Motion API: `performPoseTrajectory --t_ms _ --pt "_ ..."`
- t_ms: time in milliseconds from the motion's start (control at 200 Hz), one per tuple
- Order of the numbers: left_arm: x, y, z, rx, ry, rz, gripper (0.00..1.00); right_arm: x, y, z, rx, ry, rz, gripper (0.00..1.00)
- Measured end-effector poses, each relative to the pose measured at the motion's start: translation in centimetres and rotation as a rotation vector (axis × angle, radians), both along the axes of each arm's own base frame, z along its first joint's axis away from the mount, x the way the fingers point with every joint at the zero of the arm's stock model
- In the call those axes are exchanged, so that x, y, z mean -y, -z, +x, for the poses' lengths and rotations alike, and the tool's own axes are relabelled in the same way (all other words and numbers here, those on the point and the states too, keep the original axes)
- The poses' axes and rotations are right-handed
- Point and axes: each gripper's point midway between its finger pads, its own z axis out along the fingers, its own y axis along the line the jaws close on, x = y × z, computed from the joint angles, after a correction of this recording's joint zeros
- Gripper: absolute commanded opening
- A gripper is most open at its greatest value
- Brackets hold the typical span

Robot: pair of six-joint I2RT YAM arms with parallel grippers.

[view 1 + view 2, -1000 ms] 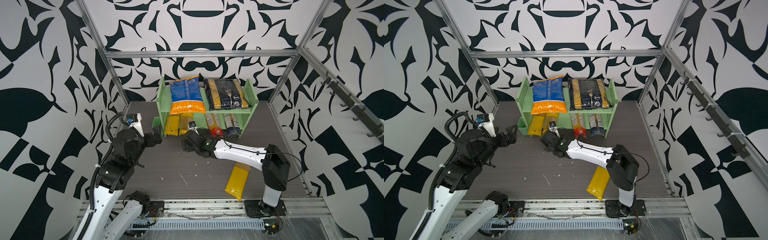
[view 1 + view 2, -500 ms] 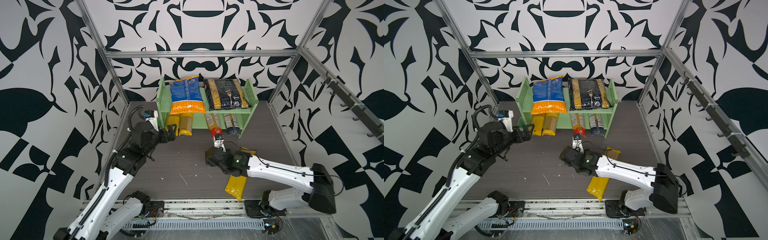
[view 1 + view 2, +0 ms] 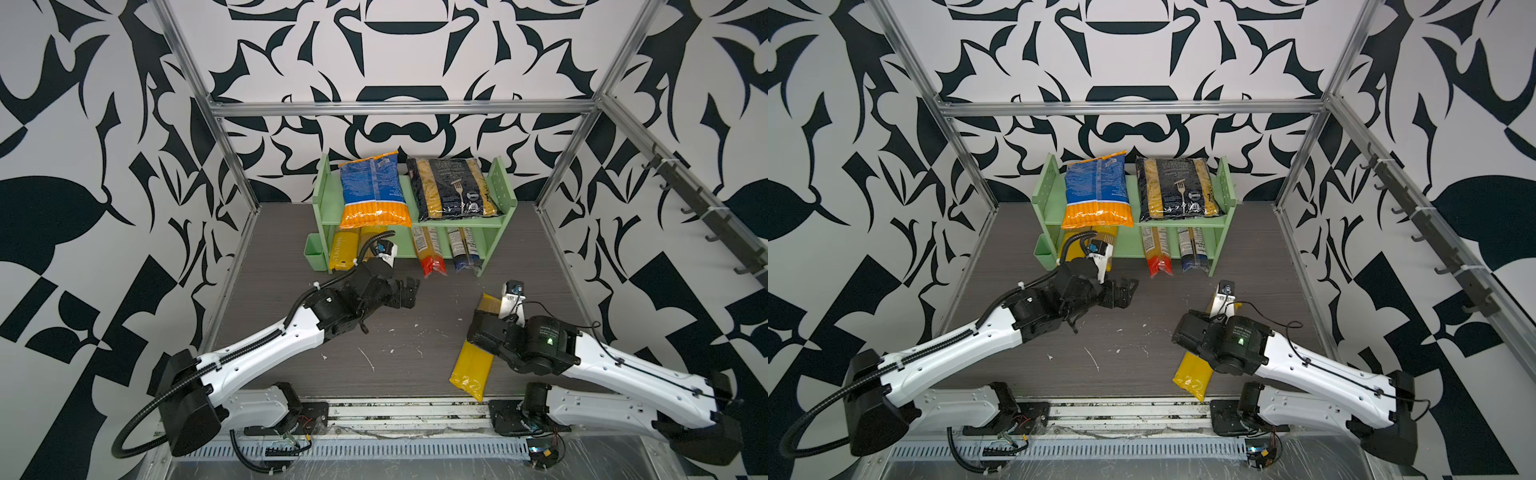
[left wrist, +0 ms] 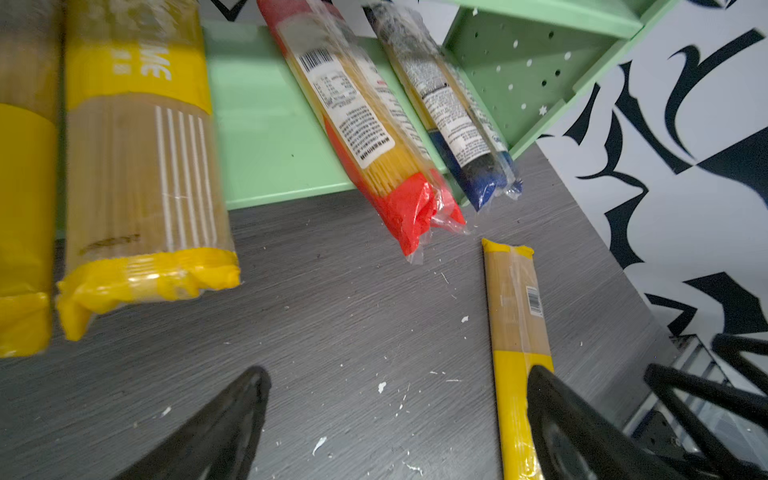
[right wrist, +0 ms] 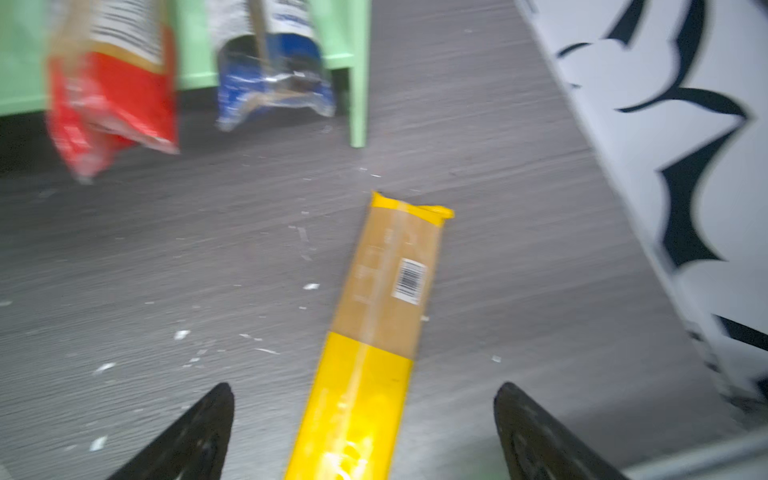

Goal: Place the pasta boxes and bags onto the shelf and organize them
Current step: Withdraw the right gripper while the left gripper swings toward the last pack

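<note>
R hand wide open, fingers either side of loose spaghetti pack w/ gaps both sides; pack lies flat on surface. L hand open, empty. Ahead of both: shelf. Lower tier: yellow pack, tan pack, red-ended pack, blue-ended pack, ends poking out front. Top tier, top views only: blue-orange bag, black penne bag. Loose pack's barcode shows in wrist views only.
</note>
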Motion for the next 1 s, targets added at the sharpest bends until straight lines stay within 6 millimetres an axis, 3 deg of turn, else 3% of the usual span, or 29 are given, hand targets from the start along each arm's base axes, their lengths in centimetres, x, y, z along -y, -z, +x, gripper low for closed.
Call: performPoseTrajectory --t_ms 175,375,620,1000 --pt "3.7 2.4 -1.9 -0.035 0.050 0.018 0.99 3.0 -1.1 -1.1 0.003 0.059 0.007 1.00" --pt "6.1 3.6 -4.4 -0.051 0.080 0.012 0.99 6.3 -2.7 -2.4 0.034 0.105 0.053 1.00" --pt "8.5 5.1 -8.6 -0.061 0.120 0.023 0.99 5.8 -4.0 -1.9 0.035 0.087 0.041 1.00" --pt "11.3 10.3 -16.1 -0.089 0.195 0.122 0.99 6.1 -4.7 -2.6 0.031 0.061 0.095 1.00"
